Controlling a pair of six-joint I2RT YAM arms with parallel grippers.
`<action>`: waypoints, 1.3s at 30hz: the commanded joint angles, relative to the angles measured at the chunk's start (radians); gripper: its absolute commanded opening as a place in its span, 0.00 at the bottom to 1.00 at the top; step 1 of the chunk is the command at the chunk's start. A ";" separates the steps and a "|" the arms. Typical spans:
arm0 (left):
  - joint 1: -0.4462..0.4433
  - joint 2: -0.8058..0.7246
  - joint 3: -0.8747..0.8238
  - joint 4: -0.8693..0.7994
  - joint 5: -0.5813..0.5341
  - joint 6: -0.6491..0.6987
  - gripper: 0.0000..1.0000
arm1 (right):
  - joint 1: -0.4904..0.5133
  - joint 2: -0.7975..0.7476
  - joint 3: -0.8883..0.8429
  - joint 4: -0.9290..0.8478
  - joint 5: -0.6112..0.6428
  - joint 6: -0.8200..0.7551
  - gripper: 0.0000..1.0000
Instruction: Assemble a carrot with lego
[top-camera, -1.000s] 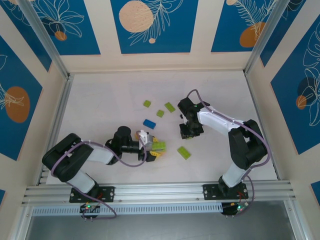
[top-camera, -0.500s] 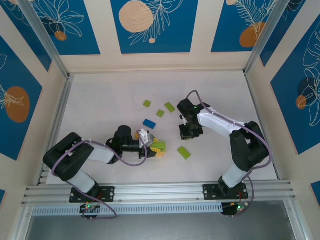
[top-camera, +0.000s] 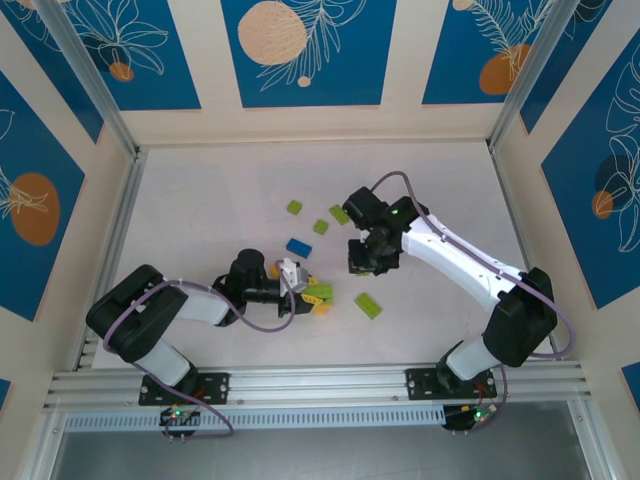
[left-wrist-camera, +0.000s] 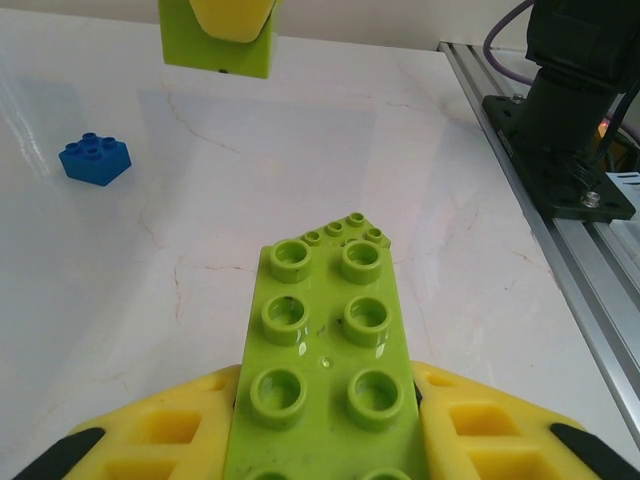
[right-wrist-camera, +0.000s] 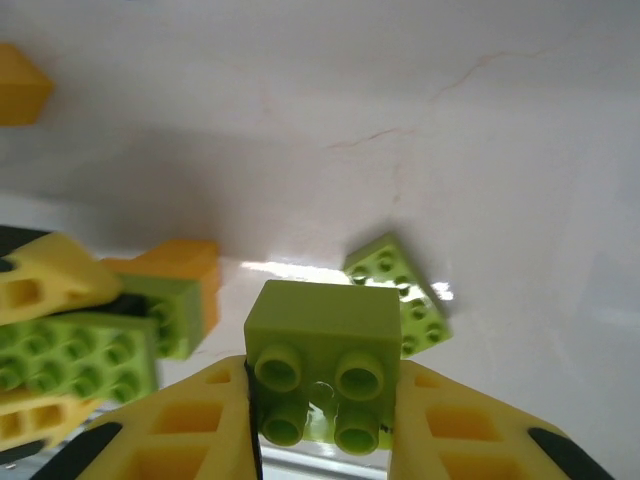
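Just below the centre of the top view, the left tool (top-camera: 312, 297) is clamped shut on a long lime brick (left-wrist-camera: 325, 340), studs up, well above the desk (top-camera: 200, 210). Up and to its right, the right tool (top-camera: 362, 260) pinches a small lime brick (right-wrist-camera: 322, 325) between both fingers, clear of the surface and apart from the long one.

Assembly is well under way, though the two held pieces are unjoined. An orange brick (right-wrist-camera: 180, 262) sits against a green piece beside the left tool; whether they are pressed together I cannot tell. A blue brick (top-camera: 298, 246), a flat lime brick (top-camera: 368, 305) and a lime square (top-camera: 294, 207) lie loose. The orange body is already there; the green top remains to be finished.

Compared with a second ago, the left tool's fingers have closed in on the long brick. The right arm has stretched out, elbow swung toward the lower right, carrying its brick leftward, closer to the left tool.
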 joint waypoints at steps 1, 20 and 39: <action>-0.016 0.004 0.020 -0.027 0.027 0.042 0.35 | 0.054 0.025 0.048 -0.045 -0.069 0.114 0.24; -0.031 0.015 0.020 -0.040 -0.022 0.069 0.30 | 0.174 0.147 0.099 -0.001 -0.097 0.193 0.23; -0.032 0.016 0.020 -0.039 -0.036 0.073 0.26 | 0.165 0.111 0.010 0.003 -0.105 0.188 0.23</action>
